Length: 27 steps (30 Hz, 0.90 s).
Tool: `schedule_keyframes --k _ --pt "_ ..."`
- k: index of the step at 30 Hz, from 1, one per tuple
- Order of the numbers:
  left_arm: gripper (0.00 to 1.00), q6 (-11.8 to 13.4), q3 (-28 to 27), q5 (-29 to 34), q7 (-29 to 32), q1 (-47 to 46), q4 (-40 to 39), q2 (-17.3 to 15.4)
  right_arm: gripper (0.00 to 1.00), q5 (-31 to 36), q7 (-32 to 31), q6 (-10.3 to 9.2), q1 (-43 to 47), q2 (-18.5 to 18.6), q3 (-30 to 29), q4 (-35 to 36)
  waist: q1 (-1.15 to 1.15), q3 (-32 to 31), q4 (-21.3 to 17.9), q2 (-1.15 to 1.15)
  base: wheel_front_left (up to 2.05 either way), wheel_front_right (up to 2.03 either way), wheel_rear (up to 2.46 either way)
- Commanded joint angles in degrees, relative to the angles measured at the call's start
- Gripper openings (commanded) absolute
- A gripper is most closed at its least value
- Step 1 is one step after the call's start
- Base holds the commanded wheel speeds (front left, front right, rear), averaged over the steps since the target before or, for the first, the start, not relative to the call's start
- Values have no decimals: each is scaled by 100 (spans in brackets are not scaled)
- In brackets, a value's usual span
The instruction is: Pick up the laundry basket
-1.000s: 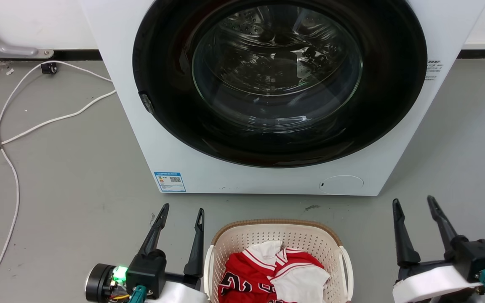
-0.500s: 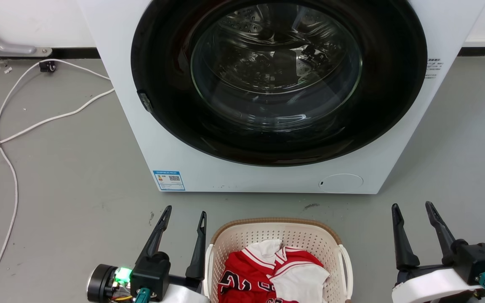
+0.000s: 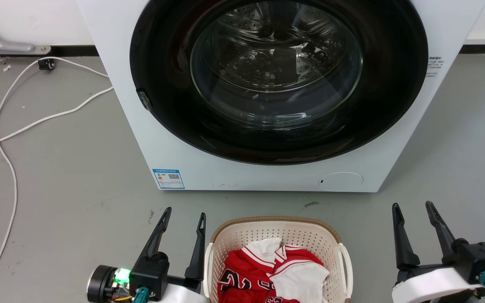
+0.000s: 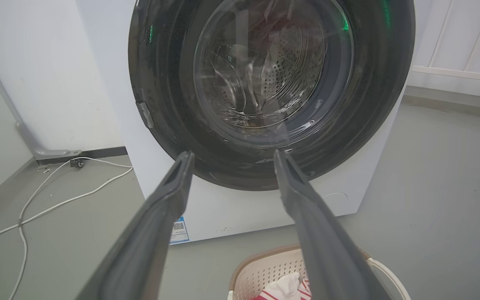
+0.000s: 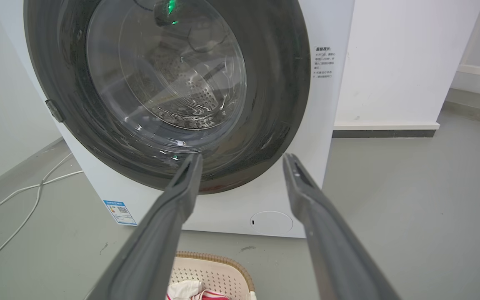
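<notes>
While the left gripper [image 3: 185, 212] and right gripper [image 3: 411, 205] hang spread and empty, the laundry basket [image 3: 274, 220] between them, both should clamp its handles [image 3: 206, 269] evenly.

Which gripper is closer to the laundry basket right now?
Left. The left gripper sits open right beside the laundry basket, next to its left handle; the right gripper hangs well off its right side, with bare floor between.

On the washing machine [image 3: 246, 176], the blue sticker [image 3: 168, 179] and side print [image 3: 435, 67] are illegible.
</notes>
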<state>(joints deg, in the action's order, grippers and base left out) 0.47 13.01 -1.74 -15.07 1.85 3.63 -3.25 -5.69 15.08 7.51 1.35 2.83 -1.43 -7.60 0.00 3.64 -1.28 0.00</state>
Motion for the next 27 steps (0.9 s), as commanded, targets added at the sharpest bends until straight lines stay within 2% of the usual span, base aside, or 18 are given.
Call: schedule_keyframes --k 1,12,22,27 --pt "100 -25 -11 26 -16 25 13 7 100 -48 14 -4 -45 9 -7 -18 0 9 -1 0 0 0 0" --pt "100 -62 -66 -10 -16 -143 379 26 100 11 14 -4 -186 9 -45 -191 0 343 -80 0 0 0 0" --pt "100 -139 -128 -67 -16 -748 1019 33 100 30 13 -4 -689 8 -104 -732 0 1160 -96 0 0 0 0" --pt "100 -168 -132 89 -16 -1321 1458 -16 100 198 14 -4 -1160 10 -22 -1178 0 1805 -127 0 0 0 0"
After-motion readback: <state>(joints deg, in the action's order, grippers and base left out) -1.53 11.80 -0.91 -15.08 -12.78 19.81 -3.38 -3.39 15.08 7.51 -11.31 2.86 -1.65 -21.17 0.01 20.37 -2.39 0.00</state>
